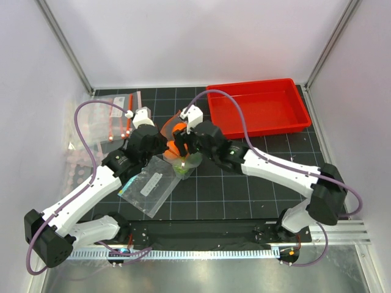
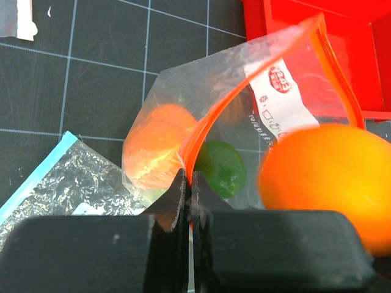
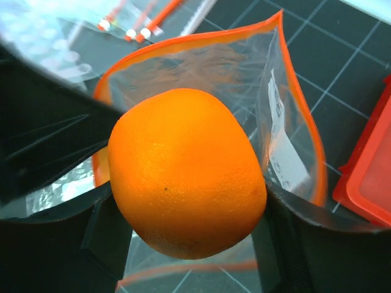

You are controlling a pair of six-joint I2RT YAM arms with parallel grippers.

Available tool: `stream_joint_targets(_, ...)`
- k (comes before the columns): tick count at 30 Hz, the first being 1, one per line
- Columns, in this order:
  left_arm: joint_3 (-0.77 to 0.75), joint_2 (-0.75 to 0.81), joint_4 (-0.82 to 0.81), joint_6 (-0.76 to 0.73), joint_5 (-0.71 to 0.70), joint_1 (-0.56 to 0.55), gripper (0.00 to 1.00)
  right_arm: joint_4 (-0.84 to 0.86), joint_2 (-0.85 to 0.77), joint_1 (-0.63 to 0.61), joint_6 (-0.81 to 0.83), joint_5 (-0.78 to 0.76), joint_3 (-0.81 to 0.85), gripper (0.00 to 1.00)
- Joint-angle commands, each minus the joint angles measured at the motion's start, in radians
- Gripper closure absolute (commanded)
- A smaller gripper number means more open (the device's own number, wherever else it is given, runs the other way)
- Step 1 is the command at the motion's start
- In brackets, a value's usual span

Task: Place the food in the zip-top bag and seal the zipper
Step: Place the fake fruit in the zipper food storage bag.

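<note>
— So, from above?
— Centrally on the counter [image 1: 244, 183], nearer its far edge, sits the zip-top bag [image 1: 167, 130].
— Left wrist?
— The left gripper [image 2: 186, 186] pinches the zipper [image 2: 201, 125] tight; an orange fruit [image 2: 156, 143] and a dark green fruit [image 2: 221, 168] lie inside.
— Right wrist?
— The right gripper [image 3: 189, 220] clamps a second orange fruit [image 3: 186, 171] above the open mouth.

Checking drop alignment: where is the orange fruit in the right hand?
In the right wrist view, the orange fruit is clamped in the right hand over the open mouth of the zip-top bag, with the red tray at picture right.
</note>
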State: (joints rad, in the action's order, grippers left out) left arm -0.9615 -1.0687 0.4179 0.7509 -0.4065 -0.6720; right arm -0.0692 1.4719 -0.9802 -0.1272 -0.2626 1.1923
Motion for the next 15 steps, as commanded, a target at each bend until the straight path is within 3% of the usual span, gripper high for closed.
stream_joint_targets(1, -0.032, 0.001, -0.031, -0.002, -0.003, 0.005, 1.00, -0.018, 0.044, -0.011, -0.011, -0.105, 0.121, 0.19)
stream_joint_targets(2, -0.033, 0.000, -0.031, -0.002, -0.005, 0.006, 1.00, -0.023, 0.048, -0.014, -0.014, -0.121, 0.127, 0.01)
stream_joint_targets(11, -0.029, 0.015, -0.027, -0.004, -0.012, 0.005, 0.99, 0.000, -0.105, -0.025, -0.049, -0.124, 0.049, 0.01)
stream_joint_targets(15, -0.031, 0.016, -0.027, -0.004, -0.011, 0.005, 1.00, -0.085, -0.166, -0.023, -0.074, -0.196, 0.058, 0.08)
